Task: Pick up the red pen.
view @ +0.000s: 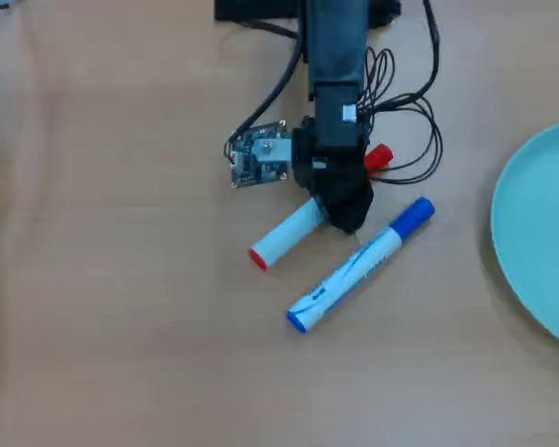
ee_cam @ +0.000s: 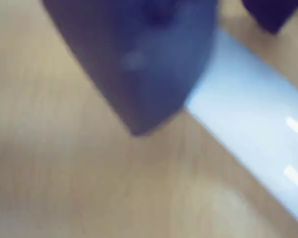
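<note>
The red pen (view: pixel 287 235) lies slanted on the wooden table, its red end plug at the lower left and its red cap (view: pixel 378 156) poking out at the upper right. My black gripper (view: pixel 341 207) is down over the pen's middle and hides that part of the barrel. In the blurred wrist view the white barrel (ee_cam: pixel 253 134) runs between a large dark finger (ee_cam: pixel 139 64) and a second dark finger (ee_cam: pixel 273 15) at the top right. A strip of table shows between that second finger and the barrel, so the jaws stand open around the pen.
A blue-capped white marker (view: pixel 359 267) with blue print lies just right of and below the gripper, nearly parallel to the pen. A small circuit board (view: pixel 258 155) and black cables (view: pixel 405 102) sit beside the arm. A pale teal plate (view: pixel 540 242) is at the right edge.
</note>
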Motion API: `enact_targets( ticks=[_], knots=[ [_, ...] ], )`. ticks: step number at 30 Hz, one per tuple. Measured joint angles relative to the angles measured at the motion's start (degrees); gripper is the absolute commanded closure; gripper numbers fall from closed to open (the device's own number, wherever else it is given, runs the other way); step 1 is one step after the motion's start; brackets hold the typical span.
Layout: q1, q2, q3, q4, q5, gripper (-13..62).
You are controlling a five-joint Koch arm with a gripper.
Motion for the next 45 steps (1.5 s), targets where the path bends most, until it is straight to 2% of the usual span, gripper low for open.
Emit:
enact_targets(
  ticks=[3, 7, 10, 25, 36, 45],
  knots=[
    [0.2, 0.0, 0.8, -0.3, -0.1, 34.7],
    [0.2, 0.0, 1.8, -1.1, 1.5, 59.1],
    [-0.9, 0.0, 1.9, -1.7, 6.1, 55.5],
    [-1.1, 0.6, 2.3, -1.8, 7.3, 55.9],
    [-1.8, 9.9, 4.3, 4.6, 8.5, 56.0],
    [-7.7, 19.3, 4.3, 5.3, 8.5, 56.1]
  ],
)
